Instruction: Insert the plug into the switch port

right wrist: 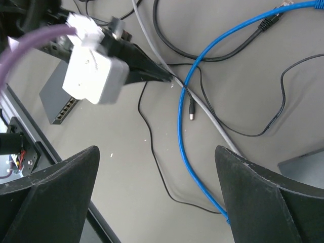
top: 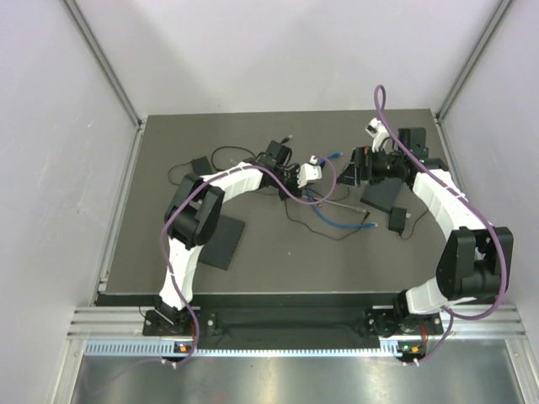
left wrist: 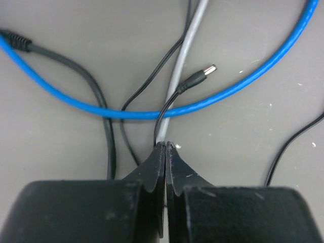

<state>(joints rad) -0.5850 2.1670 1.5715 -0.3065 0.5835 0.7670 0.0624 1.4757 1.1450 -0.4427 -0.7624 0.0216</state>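
The plug is a small black barrel plug with a metal tip on a thin black cable. It lies on the grey mat just ahead of my left gripper. That gripper is shut, and the plug's cable runs into its fingertips, above a grey cable. The right wrist view shows the same plug and the left gripper pinching beside it. A flat dark switch with a row of ports lies behind, also visible from above. My right gripper hovers open over the cables, holding nothing.
A blue network cable loops around the plug, its connector farther off. A second dark flat box, a black adapter and a small black block lie on the mat. Thin black leads cross the middle.
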